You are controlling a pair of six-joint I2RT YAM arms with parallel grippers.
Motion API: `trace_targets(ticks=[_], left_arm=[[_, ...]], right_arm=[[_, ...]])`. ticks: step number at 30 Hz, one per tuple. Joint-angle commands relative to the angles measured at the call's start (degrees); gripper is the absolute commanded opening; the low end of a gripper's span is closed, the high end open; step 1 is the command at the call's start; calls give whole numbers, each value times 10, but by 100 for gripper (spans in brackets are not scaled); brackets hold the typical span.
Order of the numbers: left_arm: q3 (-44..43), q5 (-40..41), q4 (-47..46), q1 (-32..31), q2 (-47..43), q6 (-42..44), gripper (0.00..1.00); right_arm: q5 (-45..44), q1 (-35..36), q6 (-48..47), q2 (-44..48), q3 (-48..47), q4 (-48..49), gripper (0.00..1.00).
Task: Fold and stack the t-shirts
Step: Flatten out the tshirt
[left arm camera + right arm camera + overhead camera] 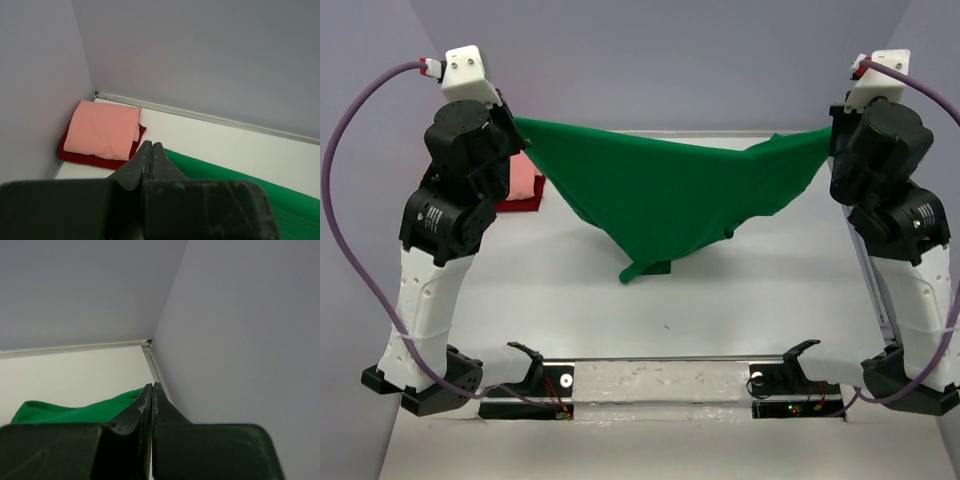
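Green t-shirt [670,200] up in the air, spread wide between the two arms over the middle of the table [720,340]; sags to a low point close above the surface. Pinched at one top corner by the left gripper [151,150], jaws clamped tight on the cloth; at the other by the right gripper [151,390], likewise closed on it. Salmon-pink t-shirt [102,130] folded, resting on the folded dark red t-shirt [95,161], in the far left corner by the walls.
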State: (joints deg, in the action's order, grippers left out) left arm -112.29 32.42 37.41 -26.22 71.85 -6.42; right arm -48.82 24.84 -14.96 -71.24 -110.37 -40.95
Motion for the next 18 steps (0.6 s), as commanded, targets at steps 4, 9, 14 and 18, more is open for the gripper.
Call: trace_targets(ticks=[4,9,14,18], left_arm=[[22,47,-21,-3,-80,18,0],[1,47,-21,-4,-59,21,0],[-9,68,-25,-7,-59,28,0],[32,73,-25,-9,-92,29,0]], right_arm=[[-111,57,-106,99,45,112,0],[-120,68,-133,95,53,138,0],[-145,79,-194,115,76,202,0],[-151,85,-194,117,112,210,0]])
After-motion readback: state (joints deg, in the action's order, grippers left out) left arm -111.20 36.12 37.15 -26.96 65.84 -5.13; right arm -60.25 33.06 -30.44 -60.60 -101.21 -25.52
